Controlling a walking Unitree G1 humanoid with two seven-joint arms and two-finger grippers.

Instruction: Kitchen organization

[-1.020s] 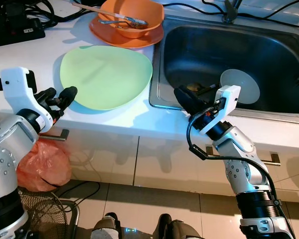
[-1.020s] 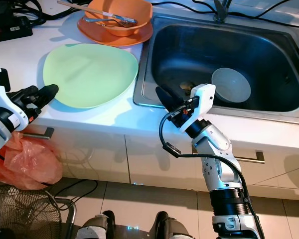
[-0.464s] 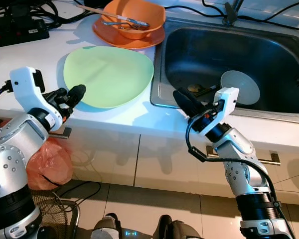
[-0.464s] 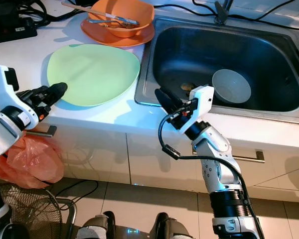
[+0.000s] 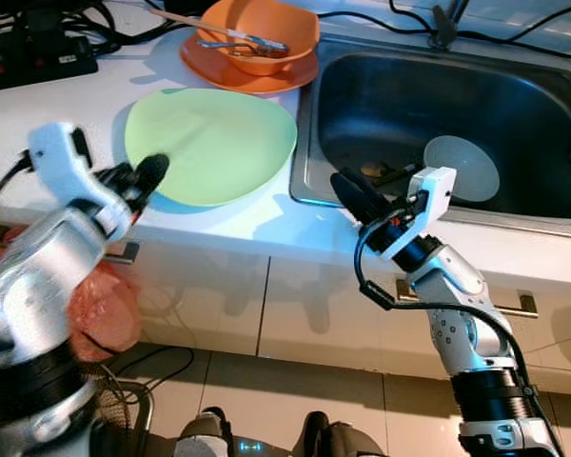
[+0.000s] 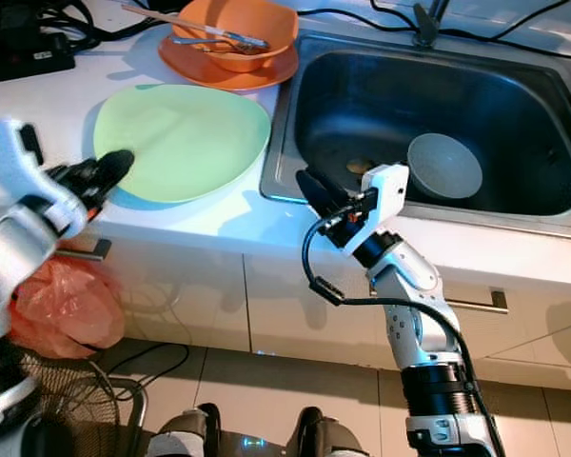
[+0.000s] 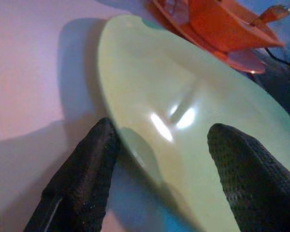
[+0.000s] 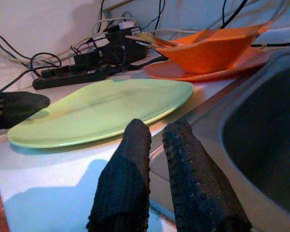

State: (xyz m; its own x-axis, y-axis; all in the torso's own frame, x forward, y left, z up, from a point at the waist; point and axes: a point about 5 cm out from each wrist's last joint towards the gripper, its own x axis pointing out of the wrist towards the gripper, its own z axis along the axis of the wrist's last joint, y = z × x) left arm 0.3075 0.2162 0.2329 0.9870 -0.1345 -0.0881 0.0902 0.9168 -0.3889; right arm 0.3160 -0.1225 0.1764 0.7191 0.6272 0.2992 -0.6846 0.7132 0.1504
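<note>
A pale green plate (image 5: 214, 143) lies flat on the white counter (image 5: 67, 105). My left gripper (image 5: 150, 175) is at the plate's near left rim. In the left wrist view it (image 7: 164, 130) is open, one finger (image 7: 87, 169) beside the rim and the other (image 7: 246, 169) over the plate; I cannot tell if either touches. My right gripper (image 5: 354, 195) hovers over the counter's front edge by the sink's (image 5: 305, 143) near left corner, shut on nothing, its fingertips (image 8: 137, 130) pointing toward the plate (image 8: 101, 108).
An orange bowl (image 5: 262, 24) holding utensils sits on an orange plate (image 5: 285, 76) at the back. A round grey dish (image 5: 462, 167) lies in the sink. Black power strips and cables (image 5: 38, 52) are at the back left. An orange bag (image 5: 105, 319) hangs below the counter.
My left gripper has moved forward and right, from short of the plate to its near left rim. The right arm has stayed put.
</note>
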